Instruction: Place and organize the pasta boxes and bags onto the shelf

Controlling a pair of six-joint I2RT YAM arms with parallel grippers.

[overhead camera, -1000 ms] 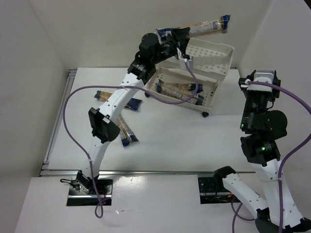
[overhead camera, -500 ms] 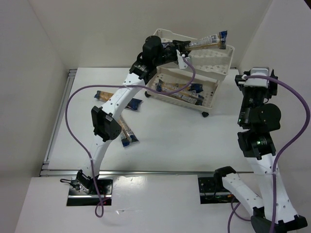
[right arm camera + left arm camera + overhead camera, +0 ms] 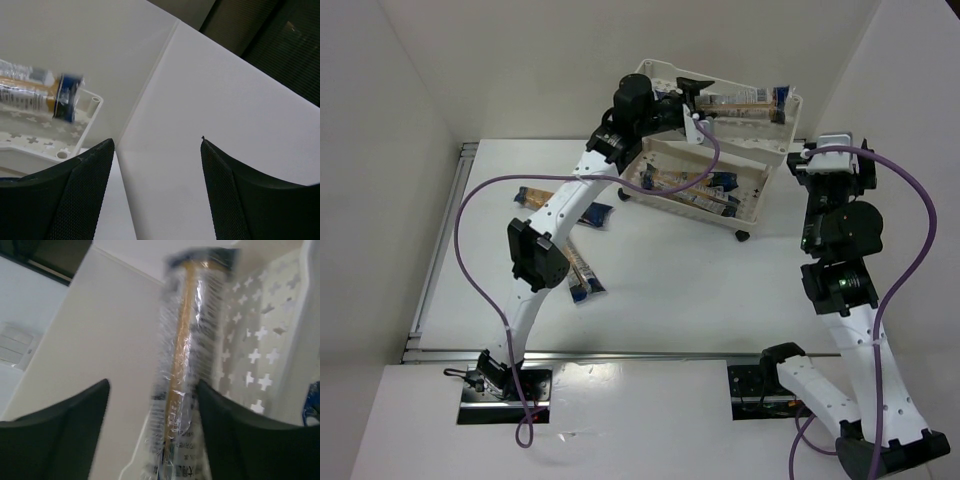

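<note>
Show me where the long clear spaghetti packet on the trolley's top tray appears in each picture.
Top external: long clear spaghetti packet at upper centre-right.
Left wrist: centre, running up the frame, blurred.
Right wrist: upper left edge.
Shared landmark: the cream-white perforated plastic tray beneath it.

Cream shelf [image 3: 757,185] (cross-perforated), yellow-blue packet [image 3: 745,103].

Spaghetti packet [image 3: 745,102] fills the shelf's [image 3: 765,148] top tier (more packets [image 3: 685,185] occupy the lower).
</note>
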